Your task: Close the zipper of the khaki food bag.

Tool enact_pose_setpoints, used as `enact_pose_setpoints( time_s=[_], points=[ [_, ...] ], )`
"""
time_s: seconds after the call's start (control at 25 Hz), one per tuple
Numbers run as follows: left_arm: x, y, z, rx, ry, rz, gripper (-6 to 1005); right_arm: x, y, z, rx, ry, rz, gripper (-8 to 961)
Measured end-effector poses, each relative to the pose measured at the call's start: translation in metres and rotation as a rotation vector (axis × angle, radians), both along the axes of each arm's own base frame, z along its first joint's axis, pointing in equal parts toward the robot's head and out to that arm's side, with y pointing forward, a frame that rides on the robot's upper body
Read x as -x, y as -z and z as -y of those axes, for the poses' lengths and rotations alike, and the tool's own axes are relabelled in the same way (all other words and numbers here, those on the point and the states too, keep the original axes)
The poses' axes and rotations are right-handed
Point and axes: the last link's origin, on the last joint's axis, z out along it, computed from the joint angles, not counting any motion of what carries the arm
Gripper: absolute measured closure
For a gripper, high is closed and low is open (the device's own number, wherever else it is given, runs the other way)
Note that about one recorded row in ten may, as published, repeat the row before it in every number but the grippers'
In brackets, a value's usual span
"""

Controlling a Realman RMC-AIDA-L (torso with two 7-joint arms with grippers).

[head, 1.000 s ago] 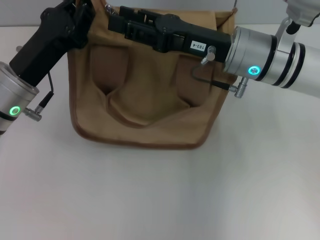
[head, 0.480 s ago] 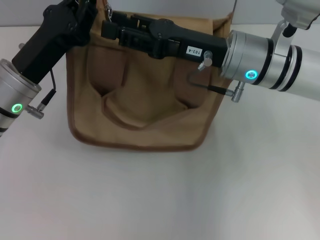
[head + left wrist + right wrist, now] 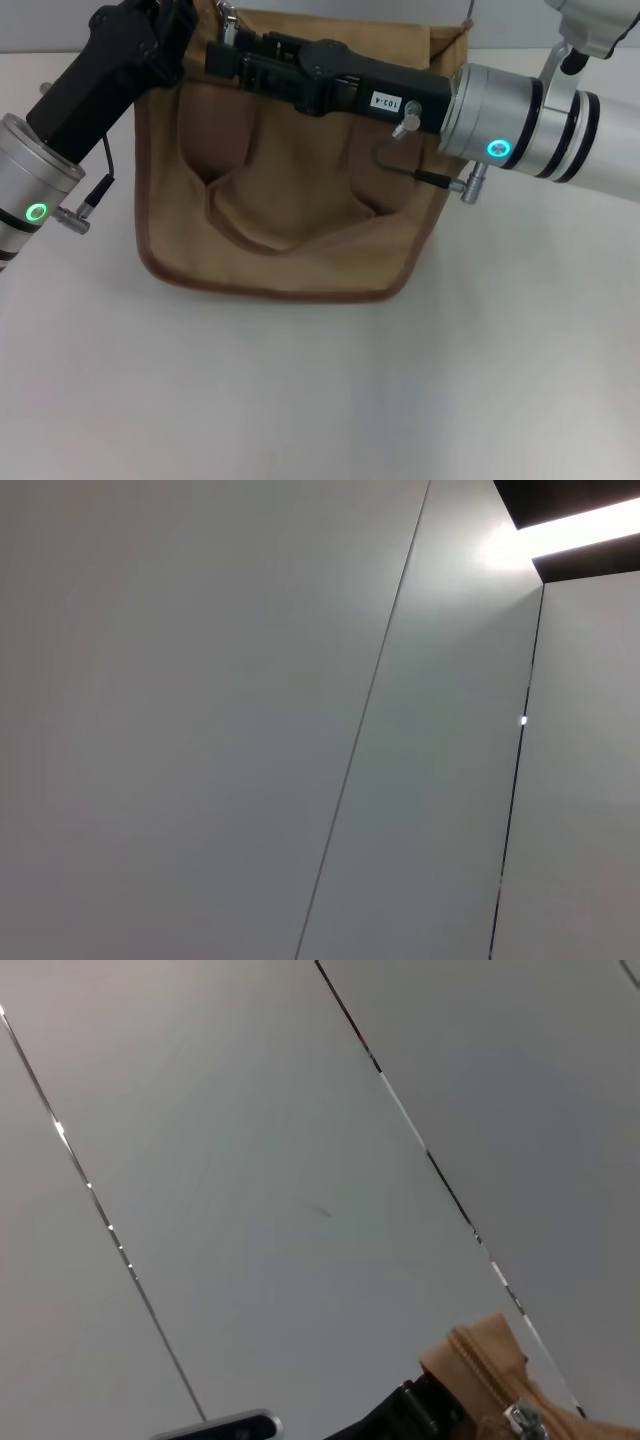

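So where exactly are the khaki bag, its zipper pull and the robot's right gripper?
khaki food bag (image 3: 290,200): head view, on its front panel.
zipper (image 3: 522,1420): right wrist view, on the silver pull.
right gripper (image 3: 225,55): head view, at its tip near the bag's top edge.

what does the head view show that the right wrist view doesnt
Only the head view shows the whole khaki food bag on the white table, its drooping handle, and both arms: the left gripper at the bag's top left corner, the right gripper stretched across its top edge. Only the right wrist view shows the zipper teeth and grey wall panels. Both show tan bag fabric.
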Motion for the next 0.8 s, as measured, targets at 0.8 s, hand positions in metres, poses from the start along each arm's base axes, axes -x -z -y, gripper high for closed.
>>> enact_pose_setpoints(
  time_s=[0.8],
  points=[
    [-0.0004,-0.0001,0.0005,0.002,0.004,0.003,932,0.0007,-0.0026,-0.0062,-0.031,0.022,-0.006,555]
  ],
)
